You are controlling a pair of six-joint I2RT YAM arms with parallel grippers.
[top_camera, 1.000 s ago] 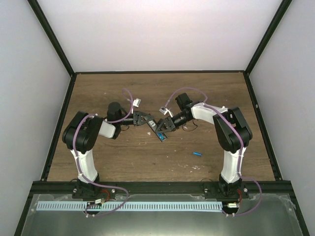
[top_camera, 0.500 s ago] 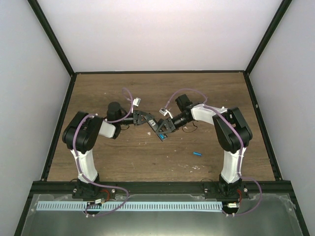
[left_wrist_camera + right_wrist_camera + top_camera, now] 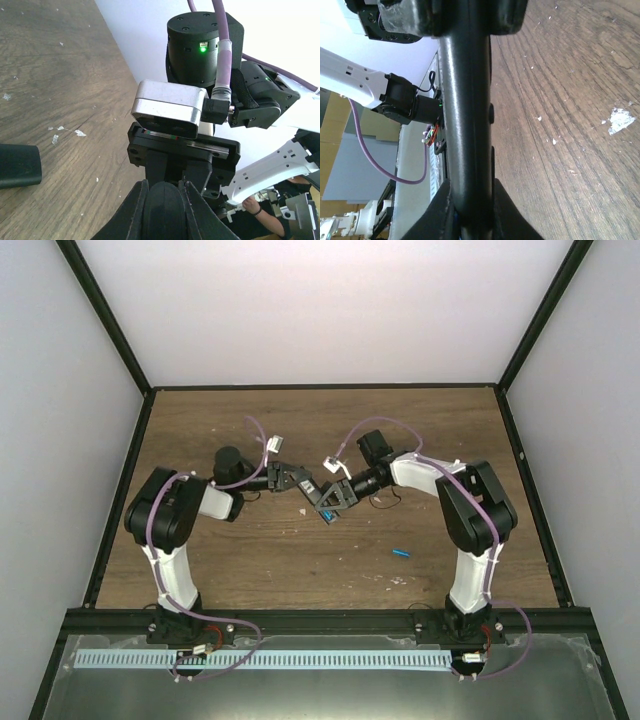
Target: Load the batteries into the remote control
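Observation:
The black remote control (image 3: 322, 501) is held above the table's middle between both grippers. My left gripper (image 3: 308, 490) is shut on one end of it and my right gripper (image 3: 338, 498) on the other. A blue battery (image 3: 329, 515) shows in the remote's lower end. A second blue battery (image 3: 401, 552) lies loose on the table to the right. In the left wrist view the remote's rounded end (image 3: 165, 210) sits between the fingers of the left gripper (image 3: 165, 187). In the right wrist view the remote (image 3: 466, 100) runs up from the right gripper (image 3: 468, 187).
The wooden table (image 3: 250, 560) carries small white flecks. A black flat-ended piece (image 3: 15, 165) shows at the left edge of the left wrist view. Black frame rails (image 3: 120, 490) border the table.
Both grippers and the remote have shifted slightly up and to the left together. The loose battery has not moved.

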